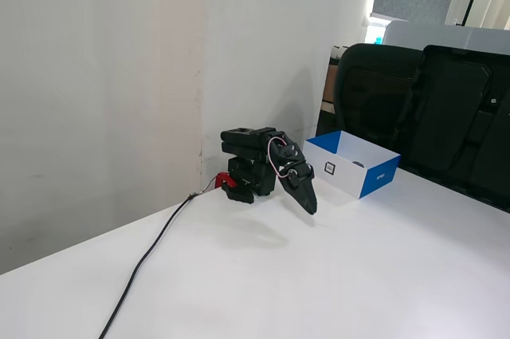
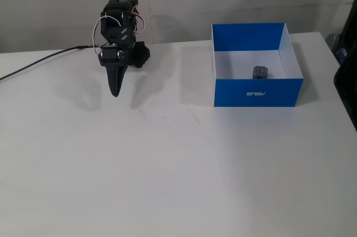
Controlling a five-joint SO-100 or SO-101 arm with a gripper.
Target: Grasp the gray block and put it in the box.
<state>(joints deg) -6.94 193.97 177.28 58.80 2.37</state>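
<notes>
The gray block (image 2: pixel 260 72) lies inside the box (image 2: pixel 257 92), on its white floor near the middle, touching none of the walls. The box stands on the white worktop (image 2: pixel 178 170), at the far right in a fixed view; in the other fixed view (image 1: pixel 379 178) it sits far back, just in front of a black office chair (image 1: pixel 374 96), with a small square black-and-white label on its white side.

The arm (image 2: pixel 120 22) is folded down over its base at the far left of the worktop, close to the wall. Its hand (image 2: pixel 115 91) points down and toward the near side, the tip hanging just above the worktop, well apart from the box. The fingers lie together in a single dark point, clenched on nothing.

A black cable (image 1: pixel 151 255) runs from the base along the worktop toward the near left. A red part (image 1: pixel 226 180) shows at the base's side. Nothing stands between the hand and the box.
</notes>
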